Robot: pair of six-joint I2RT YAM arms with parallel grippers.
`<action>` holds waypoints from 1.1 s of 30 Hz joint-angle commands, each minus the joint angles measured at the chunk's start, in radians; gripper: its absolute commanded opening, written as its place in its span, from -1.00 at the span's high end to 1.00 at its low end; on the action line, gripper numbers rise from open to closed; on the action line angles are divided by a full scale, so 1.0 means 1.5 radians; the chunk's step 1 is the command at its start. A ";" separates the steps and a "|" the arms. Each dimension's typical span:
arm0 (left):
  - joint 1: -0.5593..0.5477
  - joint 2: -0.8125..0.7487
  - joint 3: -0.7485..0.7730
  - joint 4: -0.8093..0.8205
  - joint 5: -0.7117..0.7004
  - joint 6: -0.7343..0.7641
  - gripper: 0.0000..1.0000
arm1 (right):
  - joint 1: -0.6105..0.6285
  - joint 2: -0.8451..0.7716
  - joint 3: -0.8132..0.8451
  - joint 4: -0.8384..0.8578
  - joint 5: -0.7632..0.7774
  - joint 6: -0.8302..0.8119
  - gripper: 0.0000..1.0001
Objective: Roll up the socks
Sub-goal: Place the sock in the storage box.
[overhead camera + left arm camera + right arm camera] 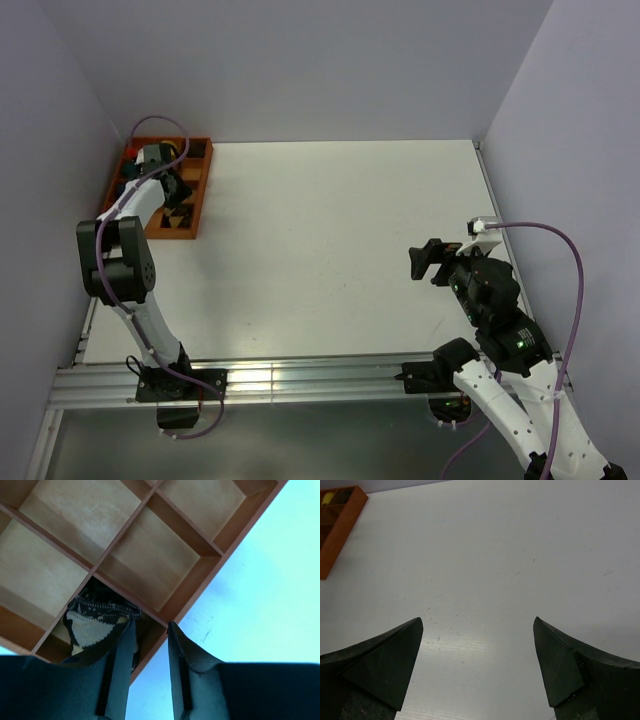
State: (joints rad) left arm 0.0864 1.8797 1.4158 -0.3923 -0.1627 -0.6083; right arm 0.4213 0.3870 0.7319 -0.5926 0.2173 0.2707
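Left pincer (150,625) extended far forward-left, jaws narrowly apart; right pincer (478,621) raised, jaws spread wide.

Tray wall (195,587) runs between the fingers of the left gripper (150,625); dividers (127,528) fence the adjacent pocket. Ahead of the right gripper (477,625), table (520,555) lies open.

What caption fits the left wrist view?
Left gripper above the wooden tray, an argyle sock bunched in the edge compartment below it.

Orange tray (203,185) on white table (330,250); possibly yellow ball (327,498).
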 commanded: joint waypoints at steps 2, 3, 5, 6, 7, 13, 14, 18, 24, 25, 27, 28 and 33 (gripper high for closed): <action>0.000 0.034 -0.006 0.037 0.001 0.011 0.28 | 0.004 0.008 0.001 0.012 0.005 -0.007 -0.96; 0.000 0.039 -0.006 0.036 0.000 0.009 0.29 | 0.004 0.008 0.000 0.012 0.005 -0.007 -0.96; 0.000 0.054 -0.005 0.036 0.000 0.011 0.30 | 0.004 0.008 0.000 0.012 0.005 -0.007 -0.96; 0.000 0.058 -0.004 0.038 -0.001 0.013 0.31 | 0.004 0.009 -0.001 0.011 0.004 -0.007 -0.96; 0.001 0.066 -0.004 0.039 0.000 0.015 0.31 | 0.004 0.009 0.000 0.011 0.004 -0.007 -0.96; 0.006 0.096 -0.012 0.037 0.011 0.013 0.33 | 0.004 0.010 -0.002 0.012 0.002 -0.008 -0.96; 0.007 0.098 -0.014 0.035 0.014 0.011 0.33 | 0.004 0.010 -0.003 0.011 0.001 -0.008 -0.96; 0.015 0.096 -0.047 0.044 0.017 0.003 0.31 | 0.004 0.009 -0.003 0.012 0.001 -0.008 -0.96; 0.024 0.063 -0.071 0.057 0.046 -0.010 0.21 | 0.004 0.010 -0.004 0.014 -0.006 -0.008 -0.95; 0.024 0.042 -0.067 0.057 0.051 -0.009 0.19 | 0.004 0.010 -0.002 0.013 -0.006 -0.008 -0.95; 0.024 0.015 -0.061 0.058 0.058 -0.011 0.14 | 0.004 0.009 -0.001 0.010 -0.005 -0.008 -0.95; 0.024 -0.014 -0.049 0.057 0.066 -0.011 0.11 | 0.004 0.009 0.002 0.010 -0.005 -0.008 -0.95; 0.017 -0.107 0.012 0.025 0.072 0.002 -0.09 | 0.004 0.010 0.020 -0.005 -0.001 -0.007 -0.95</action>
State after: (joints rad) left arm 0.1165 1.8595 1.3525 -0.3191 -0.0711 -0.6262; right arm 0.4213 0.3946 0.7319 -0.5987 0.2150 0.2707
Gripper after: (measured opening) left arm 0.530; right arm 0.975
